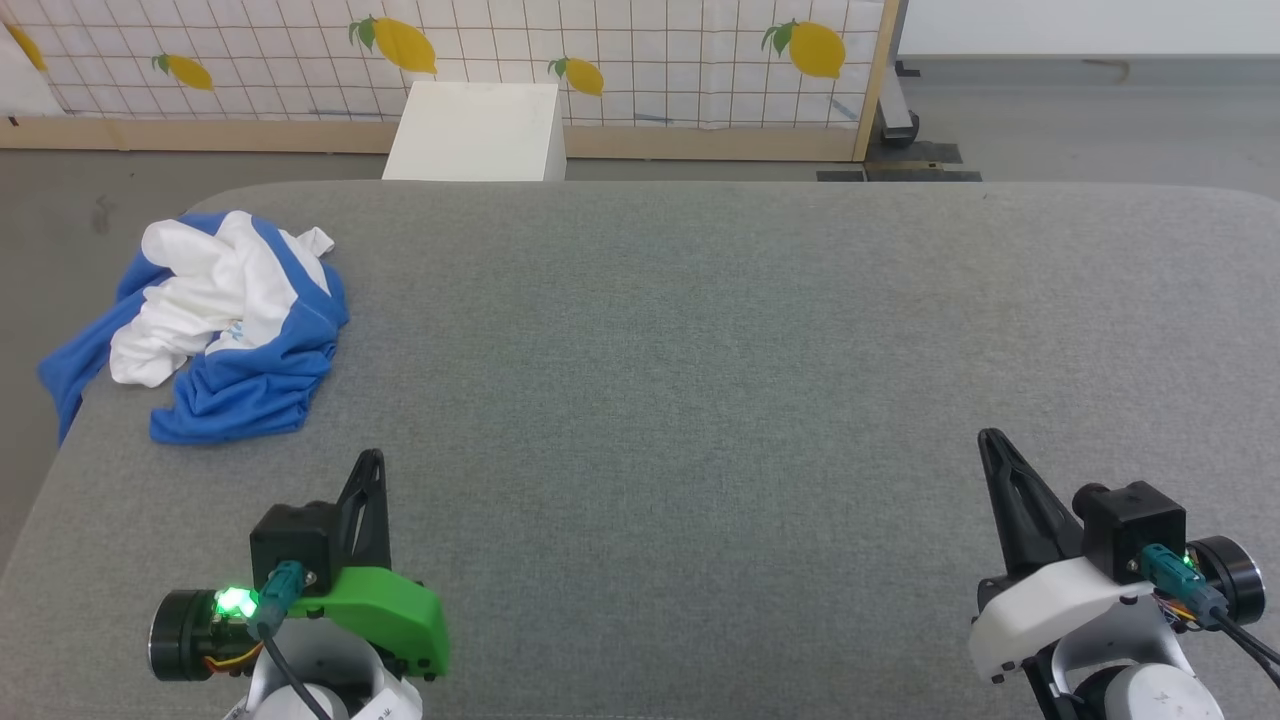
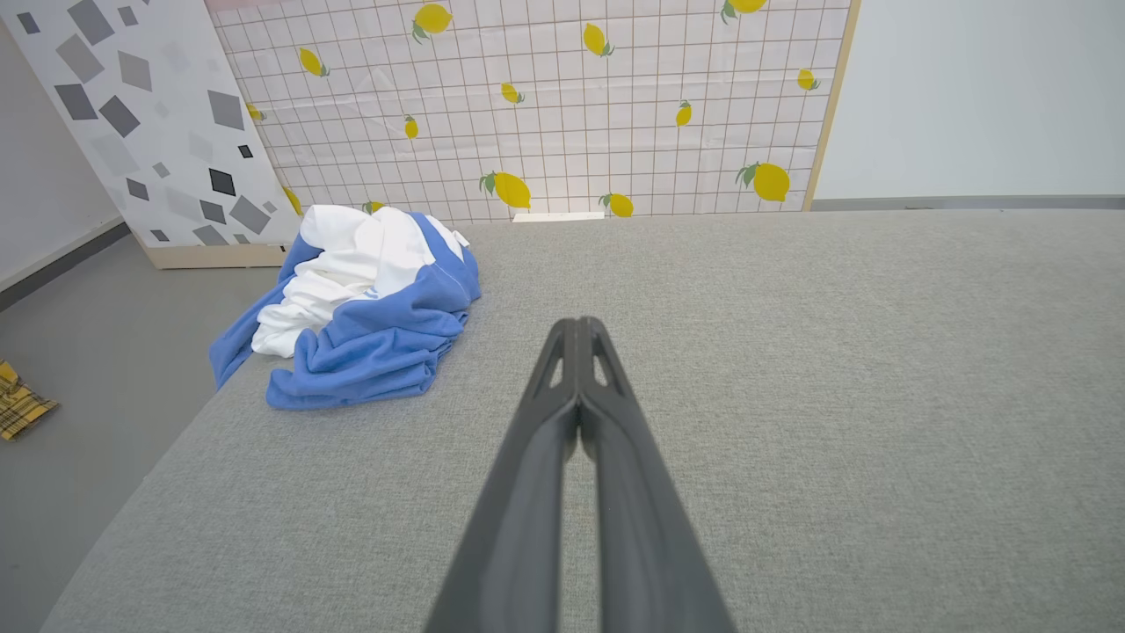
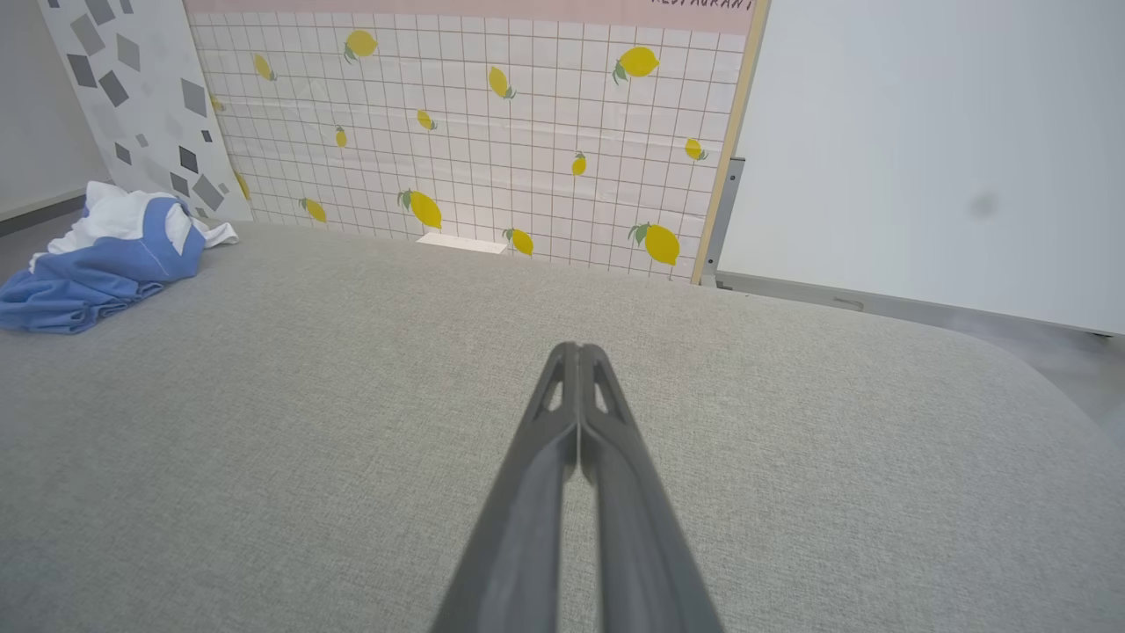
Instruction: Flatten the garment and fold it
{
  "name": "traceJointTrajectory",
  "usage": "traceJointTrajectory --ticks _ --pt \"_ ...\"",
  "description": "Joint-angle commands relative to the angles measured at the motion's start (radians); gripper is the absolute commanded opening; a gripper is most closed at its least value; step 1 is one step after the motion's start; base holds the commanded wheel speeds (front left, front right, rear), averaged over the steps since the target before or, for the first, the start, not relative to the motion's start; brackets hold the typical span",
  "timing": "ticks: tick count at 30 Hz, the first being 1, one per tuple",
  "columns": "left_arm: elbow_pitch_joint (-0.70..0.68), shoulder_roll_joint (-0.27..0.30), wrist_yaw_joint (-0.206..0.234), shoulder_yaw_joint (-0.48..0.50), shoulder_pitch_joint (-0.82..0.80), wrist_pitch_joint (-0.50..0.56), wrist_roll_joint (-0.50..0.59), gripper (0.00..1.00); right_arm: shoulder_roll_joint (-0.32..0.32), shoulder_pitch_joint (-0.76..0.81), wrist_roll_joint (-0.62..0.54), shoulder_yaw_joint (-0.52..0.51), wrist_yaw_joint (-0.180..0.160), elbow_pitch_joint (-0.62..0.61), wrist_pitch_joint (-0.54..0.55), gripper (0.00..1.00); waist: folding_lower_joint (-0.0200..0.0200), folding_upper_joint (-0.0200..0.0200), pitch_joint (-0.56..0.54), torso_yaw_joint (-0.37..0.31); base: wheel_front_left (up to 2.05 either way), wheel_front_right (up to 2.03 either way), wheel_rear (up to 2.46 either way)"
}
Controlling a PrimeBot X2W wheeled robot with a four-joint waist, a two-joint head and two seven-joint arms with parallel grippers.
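The garment [image 1: 215,325] lies crumpled in a heap at the far left corner of the grey table [image 1: 700,350], white body bunched on top, blue sleeves around it, one blue part hanging over the left edge. The left wrist view has the garment [image 2: 360,308] ahead and to the left; the right wrist view has the garment [image 3: 105,259] far to the left. My left gripper [image 1: 372,460] sits near the front left, shut and empty, well short of the heap. My right gripper [image 1: 990,440] sits at the front right, shut and empty. In the wrist views the left gripper [image 2: 577,325] and the right gripper [image 3: 577,350] have their fingers pressed together.
A white box [image 1: 478,130] stands on the floor behind the table, before a lemon-print screen [image 1: 620,60]. A grey-patterned panel [image 2: 141,114] leans at the left. A yellow checked cloth [image 2: 22,409] lies on the floor left of the table.
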Motion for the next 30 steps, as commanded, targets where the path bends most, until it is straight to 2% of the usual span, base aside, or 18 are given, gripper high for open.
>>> traceJointTrajectory --ticks 1,30 --pt "-0.003 -0.004 0.006 0.003 0.014 0.001 0.013 0.00 0.003 0.008 -0.006 0.001 -0.002 -0.005 0.000 0.00 0.0000 0.0000 0.000 0.000 0.00 0.00 0.00" --pt "-0.003 -0.004 0.006 0.003 0.014 0.001 0.013 0.00 0.003 0.008 -0.006 0.001 -0.002 -0.005 0.000 0.00 0.0000 0.0000 0.000 0.000 0.00 0.00 0.00"
